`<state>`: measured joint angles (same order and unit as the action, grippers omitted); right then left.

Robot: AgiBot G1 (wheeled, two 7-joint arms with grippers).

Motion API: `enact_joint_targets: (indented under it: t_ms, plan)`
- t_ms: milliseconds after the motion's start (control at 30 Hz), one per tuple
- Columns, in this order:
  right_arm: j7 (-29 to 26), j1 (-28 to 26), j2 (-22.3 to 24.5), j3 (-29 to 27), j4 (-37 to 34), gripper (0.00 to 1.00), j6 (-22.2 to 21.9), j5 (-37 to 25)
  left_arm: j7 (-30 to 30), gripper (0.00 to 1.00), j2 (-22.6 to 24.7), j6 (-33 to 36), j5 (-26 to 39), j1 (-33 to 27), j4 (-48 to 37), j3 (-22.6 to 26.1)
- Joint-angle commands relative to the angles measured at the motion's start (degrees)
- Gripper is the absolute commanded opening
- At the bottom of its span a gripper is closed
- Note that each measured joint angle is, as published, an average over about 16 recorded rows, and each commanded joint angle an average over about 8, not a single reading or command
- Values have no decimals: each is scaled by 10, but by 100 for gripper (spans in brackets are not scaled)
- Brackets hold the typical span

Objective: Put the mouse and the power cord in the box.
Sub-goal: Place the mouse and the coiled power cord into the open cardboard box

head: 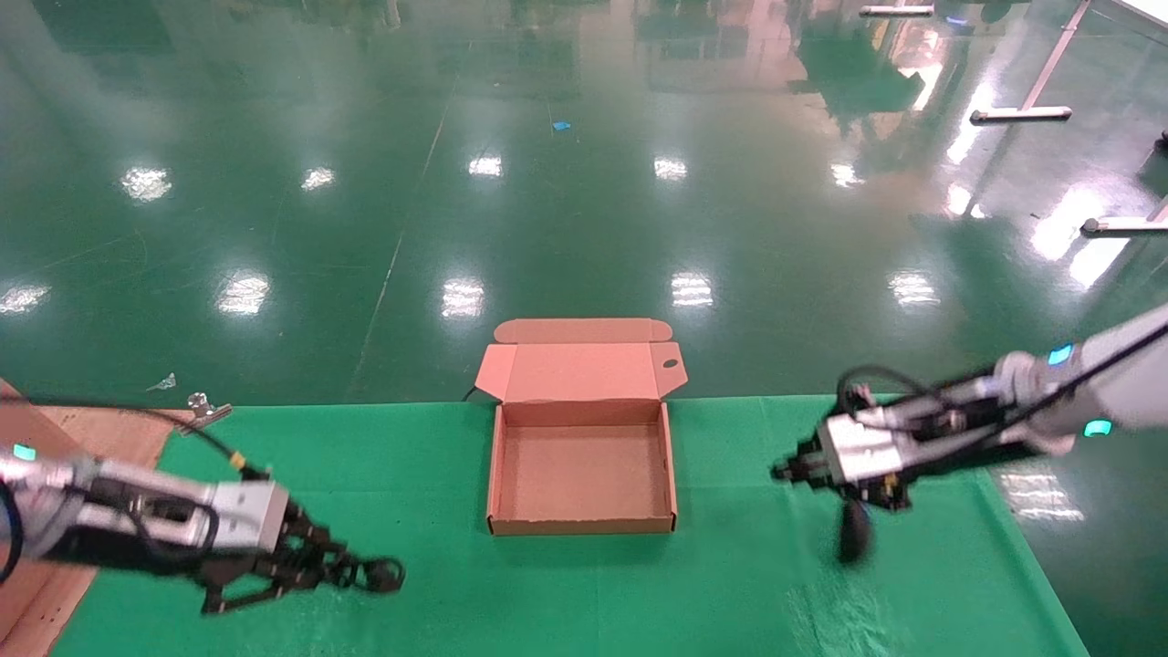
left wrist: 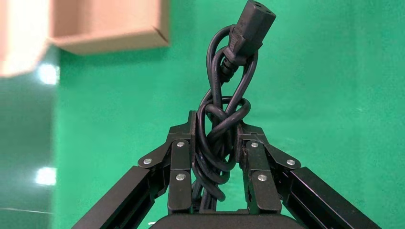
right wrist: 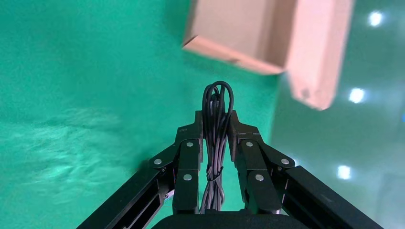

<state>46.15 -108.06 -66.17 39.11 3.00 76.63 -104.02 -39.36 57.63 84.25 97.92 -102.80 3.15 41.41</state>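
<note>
At the middle of the green-covered desk, the box sits open and empty, lid folded back toward the far edge, nothing in it yet. You are in the carry step with both arms loaded, each well apart from the box on its own side. Left claw hovers low over the near-left part of the desk; the left wrist view shows its fingers closed tight around the knotted middle of the power cord, the chunky plug end sticking out past the tips toward the box corner. Right claw hangs to the right of the box; the right wrist view shows it clamped on the mouse's thin bundled cable, the loop poking out beyond the tips, and in the head view the mouse itself dangles below the claw, clear of the cloth. Next move, as you'd judge it: bring one arm at a time in over the box walls, high enough that the hanging mouse clears the right wall, then lower and release inside. Watch the dangling mouse for swing, and expect the stiff cord bundle to spring or overhang a wall if it is dropped off-centre.
</note>
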Motion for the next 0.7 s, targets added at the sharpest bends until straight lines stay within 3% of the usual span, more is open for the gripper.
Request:
enact_joint_targets:
  t_ms: [33, 367, 700]
  plan:
    - [0, -17, 3, -3, 4, 0, 13, 4, 2, 0, 5, 4, 0, -14, 4, 0]
    - [-27, -90, -48, -16, 22, 0, 15, 22, 19, 0, 56, -18, -7, -93, 12, -6]
    - [-37, -134, -95, -23, 18, 0, 20, 35, 24, 0, 103, -107, -24, -130, 5, -20]
